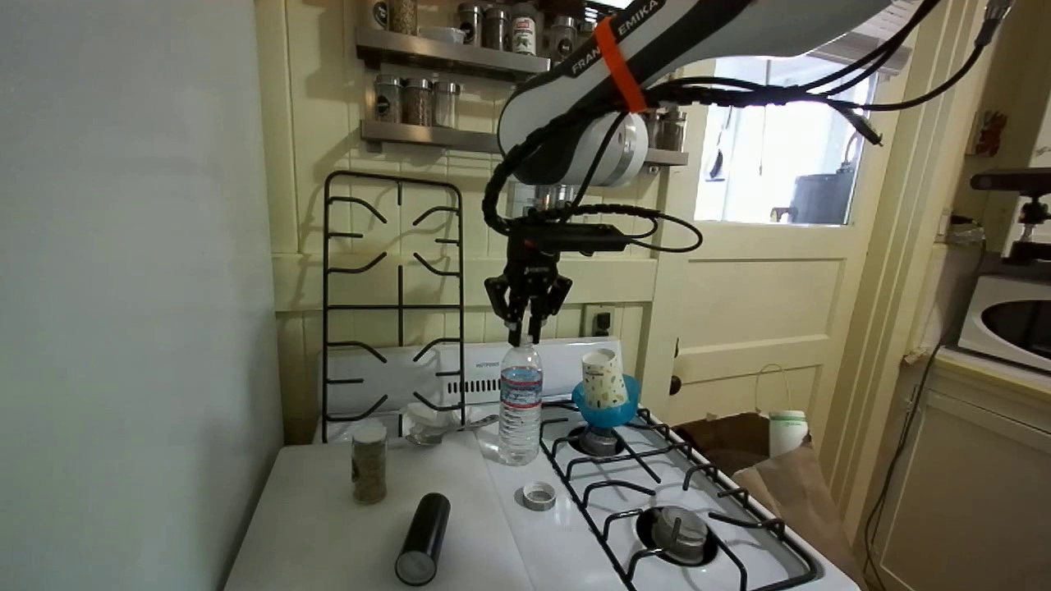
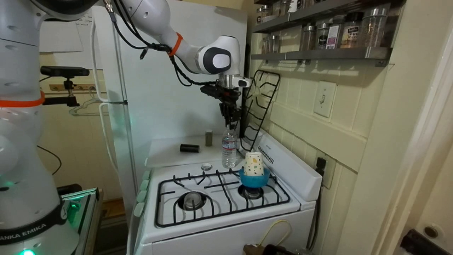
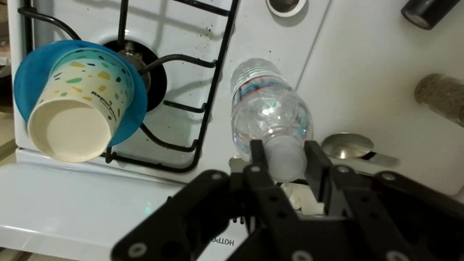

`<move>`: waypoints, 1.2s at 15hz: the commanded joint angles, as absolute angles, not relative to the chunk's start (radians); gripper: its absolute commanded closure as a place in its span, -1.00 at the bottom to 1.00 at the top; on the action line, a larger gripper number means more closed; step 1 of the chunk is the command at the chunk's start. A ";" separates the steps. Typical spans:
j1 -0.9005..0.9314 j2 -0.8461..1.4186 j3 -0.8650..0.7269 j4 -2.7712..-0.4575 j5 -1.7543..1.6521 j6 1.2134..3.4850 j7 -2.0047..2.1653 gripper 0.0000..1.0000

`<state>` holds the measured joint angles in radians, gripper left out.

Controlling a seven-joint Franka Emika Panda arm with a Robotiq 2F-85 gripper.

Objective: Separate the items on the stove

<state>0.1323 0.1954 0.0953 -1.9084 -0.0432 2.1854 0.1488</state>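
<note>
On the stove [image 1: 554, 546], bottle [image 1: 520, 414] gripped by claw [image 1: 525, 338], cup [image 3: 87, 87] in blue bowl [image 2: 254, 181]

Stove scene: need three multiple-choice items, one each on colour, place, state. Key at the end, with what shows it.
1. What colour is the bowl?
A) Red
B) Green
C) Blue

2. Where is the patterned cup?
A) In the bowl
B) On the spice shelf
C) On the microwave

3. How does the bottle stand or lie?
A) On its side
B) Upright
C) Upside down

Key:
1 C, since it shows blue in all three views.
2 A, since the wrist view shows its wide end inside the bowl's rim.
3 B, since both exterior views show it standing on its base on the stove.
</note>
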 commanded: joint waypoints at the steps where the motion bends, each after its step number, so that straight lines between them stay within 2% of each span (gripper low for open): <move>1: 0.151 0.132 0.109 -1.933 -0.069 2.169 0.141 0.84; 5: 0.153 -0.009 0.125 -2.015 -0.055 2.178 0.127 0.84; 16: 0.046 -0.619 0.074 -2.520 0.055 2.194 0.327 0.84; 18: 0.013 -0.661 0.053 -2.562 0.083 2.220 0.348 0.84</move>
<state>0.0570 -0.5313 0.0765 -2.4533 0.0352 2.1774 0.3137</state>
